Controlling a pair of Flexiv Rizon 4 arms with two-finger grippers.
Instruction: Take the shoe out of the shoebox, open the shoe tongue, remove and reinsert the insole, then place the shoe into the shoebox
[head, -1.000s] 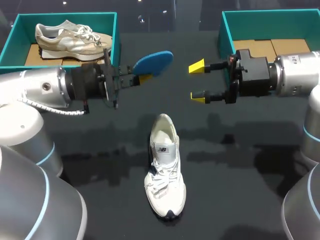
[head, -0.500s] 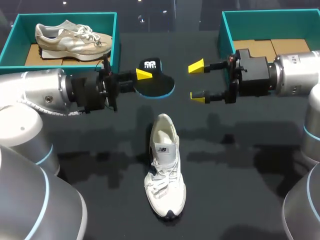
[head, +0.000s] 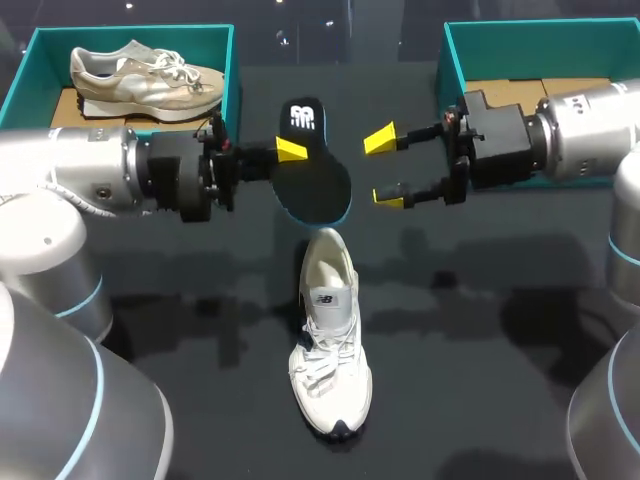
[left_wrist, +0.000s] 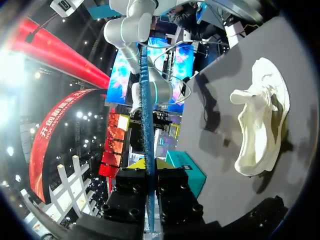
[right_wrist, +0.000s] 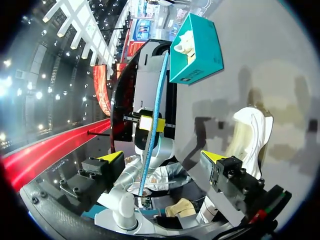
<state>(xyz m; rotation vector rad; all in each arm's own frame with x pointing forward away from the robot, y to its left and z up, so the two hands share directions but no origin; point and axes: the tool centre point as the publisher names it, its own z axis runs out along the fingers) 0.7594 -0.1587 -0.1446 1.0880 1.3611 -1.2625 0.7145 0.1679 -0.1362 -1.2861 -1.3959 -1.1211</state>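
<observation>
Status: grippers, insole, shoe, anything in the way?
Left gripper shut on flat black-topped, blue-bottomed insole, held off the table. Right gripper open, empty, facing it. White lace-up sneaker on dark table, heel toward insole. Nothing between them.

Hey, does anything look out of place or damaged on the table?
Nothing spilled or damaged. The insole is out of the white shoe, pinched in the left jaws above the table; that shoe lies outside both shoeboxes, as the task expects.
</observation>
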